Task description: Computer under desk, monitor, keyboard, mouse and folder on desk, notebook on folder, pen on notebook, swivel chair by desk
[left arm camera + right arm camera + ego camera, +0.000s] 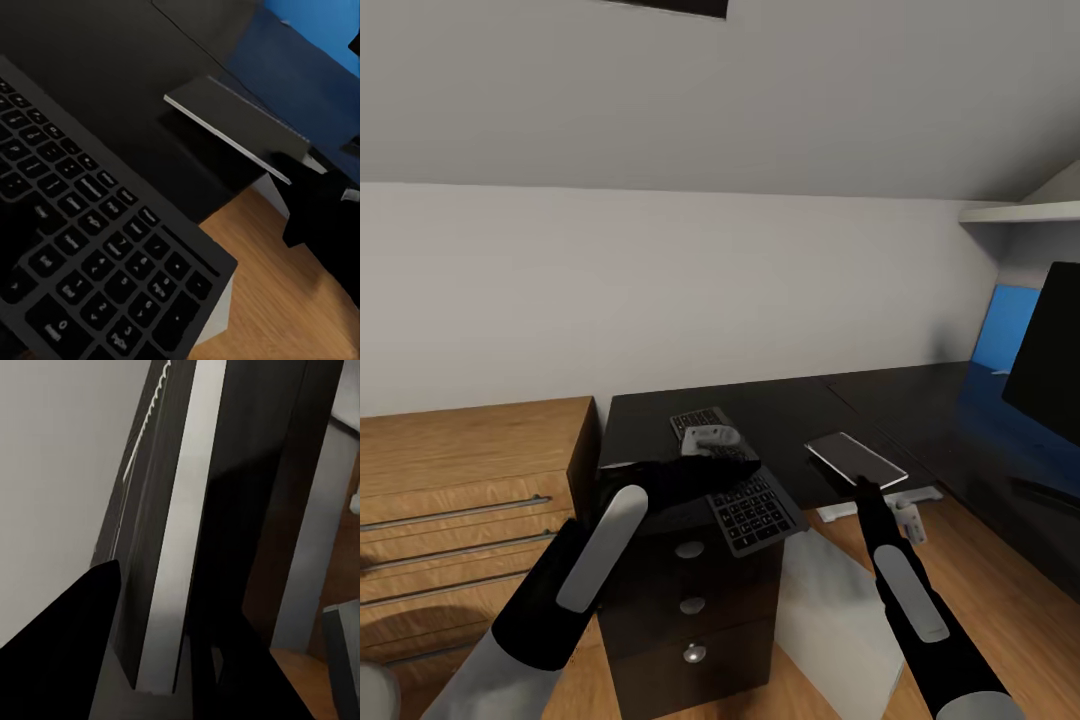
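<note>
Head view: black keyboard (735, 480) w/ dark-grey keys lies on worktop (790, 415), near end overhanging front edge; left tool (710, 445) at it, grip state can't tell. Right tool (863, 487) holding notebook (855, 458) between its fingers

Head cam high; wrists near desk (800, 410)

Monitor (1052, 360) cut off by the right picture edge, its stand mostly out of sight. Keyboard (732, 480) middle hidden beneath the left gripper (710, 445); jaws indiscernible. Right gripper (865, 490) fingertips merging darkly against the desk (800, 420) edge; notebook gripped.
</note>
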